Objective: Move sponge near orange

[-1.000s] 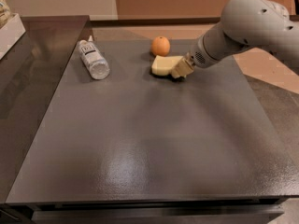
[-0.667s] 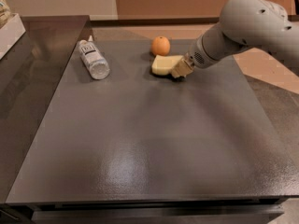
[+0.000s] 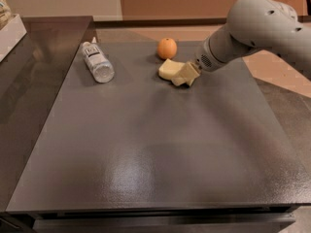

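Dark grey speckled tabletop [image 3: 155,149] across most of the view, with a soft glossy sheen toward the front edge. Darker counter [image 3: 34,76] adjoining along the left of the view.

Past mid-table, toward the right: pale yellow foam sponge with curved sides [image 3: 168,68], lying flat on the tabletop. Pale yellow blocky gripper [image 3: 187,74] pressed against the sponge's right end and partly overlapping it from the near side, so that end hidden. Open or closed on the sponge: cannot be told. Light grey rounded robot arm [image 3: 257,25] reaching in from the upper right and slanting down to the gripper.

At about the same depth, well apart to the left: clear plastic bottle with a white cap [image 3: 97,62], lying on its side, cap end pointing away from the camera. White label with dark marks around its body; writing not legible.

Just behind the sponge: small round orange fruit [image 3: 167,48], sitting on the tabletop near the far edge, separated from the sponge by only a narrow strip of grey surface. Neither bottle nor arm between the two.

Far left edge: corner of a white box-like object [image 3: 10,32] on the counter, cut off by the frame. Beyond the table: tan floor, pale wall at left, brown panel at centre.

Count: one sponge, one orange, one bottle, one gripper.
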`<state>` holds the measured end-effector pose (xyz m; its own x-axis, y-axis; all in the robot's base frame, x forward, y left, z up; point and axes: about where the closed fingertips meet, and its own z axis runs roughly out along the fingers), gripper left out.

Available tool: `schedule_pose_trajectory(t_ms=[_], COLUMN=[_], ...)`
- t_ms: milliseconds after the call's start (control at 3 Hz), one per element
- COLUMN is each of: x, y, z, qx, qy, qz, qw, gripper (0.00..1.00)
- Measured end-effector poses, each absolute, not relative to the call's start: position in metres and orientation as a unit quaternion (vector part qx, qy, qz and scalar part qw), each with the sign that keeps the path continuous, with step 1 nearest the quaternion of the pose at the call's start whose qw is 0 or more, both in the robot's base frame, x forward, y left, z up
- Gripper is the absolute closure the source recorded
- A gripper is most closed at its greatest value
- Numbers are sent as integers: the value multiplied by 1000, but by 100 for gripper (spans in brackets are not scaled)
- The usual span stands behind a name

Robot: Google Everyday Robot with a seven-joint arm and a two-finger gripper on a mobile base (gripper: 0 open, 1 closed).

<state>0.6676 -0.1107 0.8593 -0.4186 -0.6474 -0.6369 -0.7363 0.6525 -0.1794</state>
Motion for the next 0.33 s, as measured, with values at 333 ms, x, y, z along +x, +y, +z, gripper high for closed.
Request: schedule_pose_trajectory(t_ms=[333], x=[668], y=[-111], z=[859], qx=[-412], qy=[840], qz=[64], qw=[348], gripper=[0])
